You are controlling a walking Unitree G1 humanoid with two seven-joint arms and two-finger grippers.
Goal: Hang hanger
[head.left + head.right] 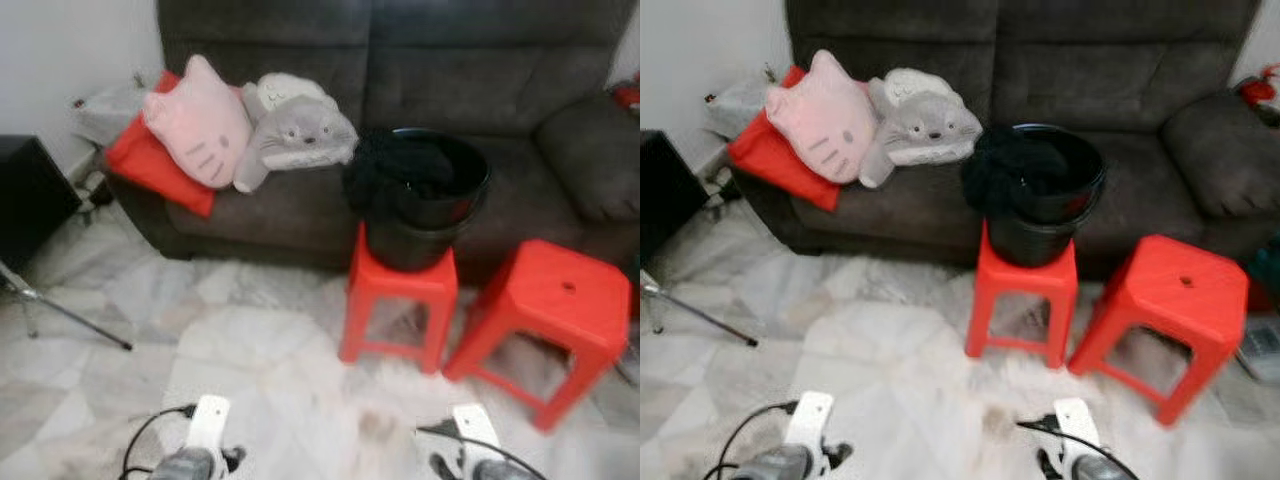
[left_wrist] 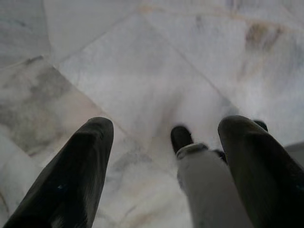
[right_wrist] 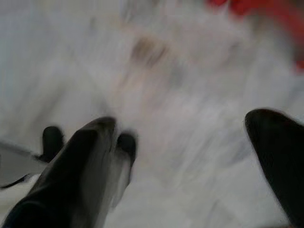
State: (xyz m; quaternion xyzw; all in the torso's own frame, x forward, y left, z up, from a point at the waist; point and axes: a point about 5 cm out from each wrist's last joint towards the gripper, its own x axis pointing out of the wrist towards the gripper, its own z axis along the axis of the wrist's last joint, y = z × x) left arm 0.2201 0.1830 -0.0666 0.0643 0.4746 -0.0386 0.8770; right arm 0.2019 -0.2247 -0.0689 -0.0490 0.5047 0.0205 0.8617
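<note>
While my left hand and right hand hang wide apart over the marble floor, a black bucket sits on the left red stool; another red stool stands right. Beyond: grey sofa, pink cushion. I cannot make out a hanger.

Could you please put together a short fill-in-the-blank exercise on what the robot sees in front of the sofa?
1. The black bucket stands on a ____ stool.
2. The pink cat cushion lies on the ____.
3. Both the left end effector and the right end effector have fingers that are ____.
4. The second stool carries ____.

Missing words: red; sofa; open; nothing
</note>
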